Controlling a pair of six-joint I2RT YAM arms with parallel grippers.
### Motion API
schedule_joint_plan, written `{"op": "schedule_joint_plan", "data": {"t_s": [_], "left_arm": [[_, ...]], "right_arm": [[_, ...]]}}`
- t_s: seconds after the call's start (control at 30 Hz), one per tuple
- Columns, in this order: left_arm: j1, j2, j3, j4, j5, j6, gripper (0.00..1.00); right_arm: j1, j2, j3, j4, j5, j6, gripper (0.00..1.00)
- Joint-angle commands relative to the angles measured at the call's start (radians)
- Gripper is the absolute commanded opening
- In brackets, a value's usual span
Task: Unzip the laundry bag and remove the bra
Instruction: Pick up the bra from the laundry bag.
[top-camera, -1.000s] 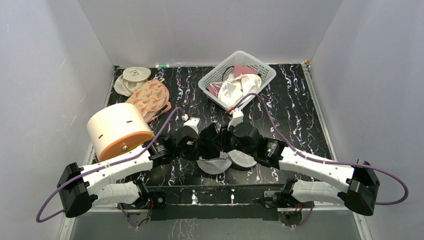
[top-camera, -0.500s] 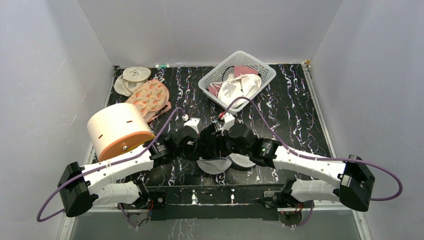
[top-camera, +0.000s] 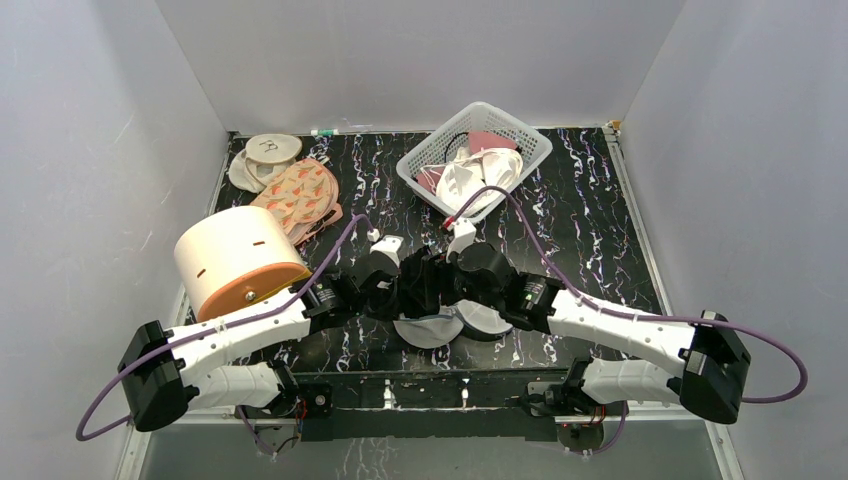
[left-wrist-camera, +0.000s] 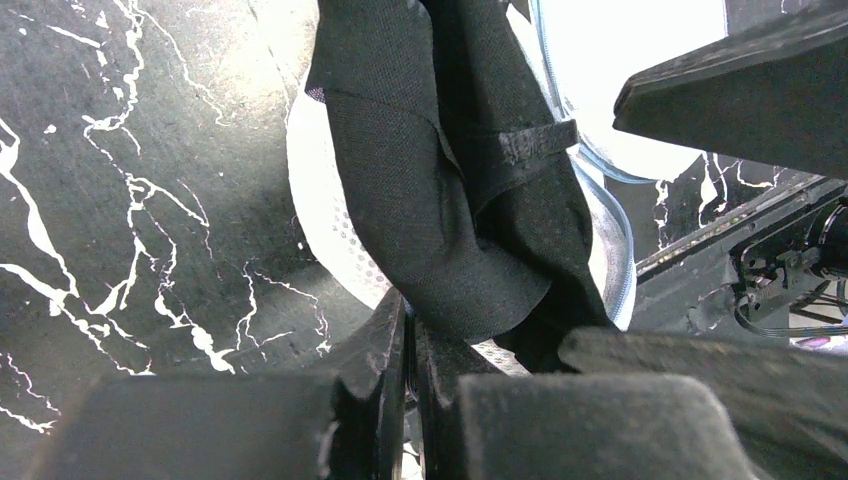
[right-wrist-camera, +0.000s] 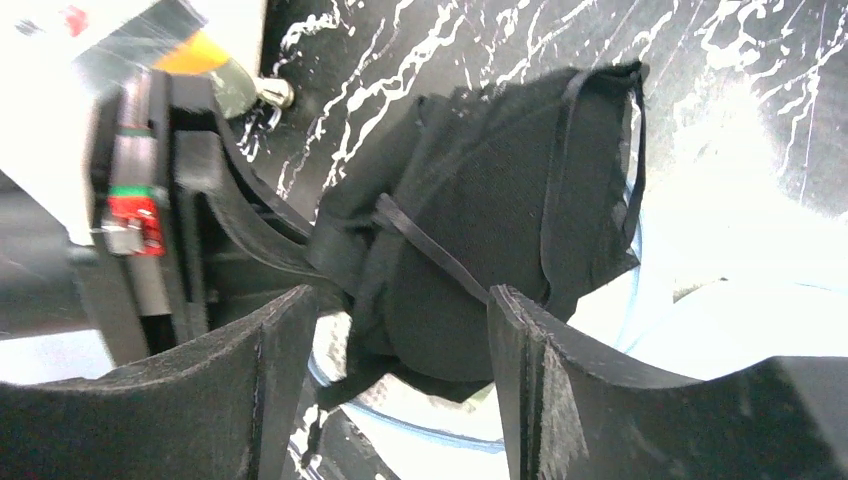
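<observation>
We find the bra (right-wrist-camera: 500, 190), a dark strapped bundle, stretched over the far side of the open laundry bag (top-camera: 432, 330), one end pinched in our clenched left gripper (left-wrist-camera: 408, 335), while our right gripper (right-wrist-camera: 400, 340), just beside it, stands spread with its jaws straddling the fabric, gripping nothing.

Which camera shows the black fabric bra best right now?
Right wrist: the black fabric bra shows its cup and strap between the open right gripper. Left wrist shows a fold pinched by the left gripper. Top view shows only a dark lump.
</observation>
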Motion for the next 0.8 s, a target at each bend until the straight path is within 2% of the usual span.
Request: {"op": "schedule_joint_plan", "data": {"t_s": [0.0, 0.1, 0.2, 0.33, 0.47, 0.57, 0.77], "left_arm": [[0.002, -0.001, 0.019, 0.036, 0.026, 0.008, 0.0], [0.002, -0.004, 0.005, 0.034, 0.027, -0.007, 0.0], [0.002, -0.003, 0.017, 0.029, 0.037, -0.003, 0.0], [0.001, -0.002, 0.018, 0.023, 0.022, 0.009, 0.0], [0.003, -0.006, 0.028, 0.023, 0.034, 0.01, 0.0], [0.002, -0.005, 0.017, 0.022, 0.029, 0.012, 0.0], [0.002, -0.018, 0.005, 0.024, 0.031, 0.008, 0.0]], "right_arm": [[0.0, -0.026, 0.086, 0.038, 0.027, -0.001, 0.63], [0.0, 0.004, 0.117, 0.0, 0.105, 0.005, 0.61], [0.0, 0.06, 0.17, -0.049, 0.131, 0.005, 0.53], [0.0, 0.117, 0.156, -0.031, 0.134, 0.011, 0.5], [0.0, 0.158, 0.166, -0.096, 0.196, 0.042, 0.39], [0.0, 0.158, 0.142, -0.095, 0.201, 0.045, 0.35], [0.0, 0.099, 0.104, -0.071, 0.195, 0.044, 0.14]]}}
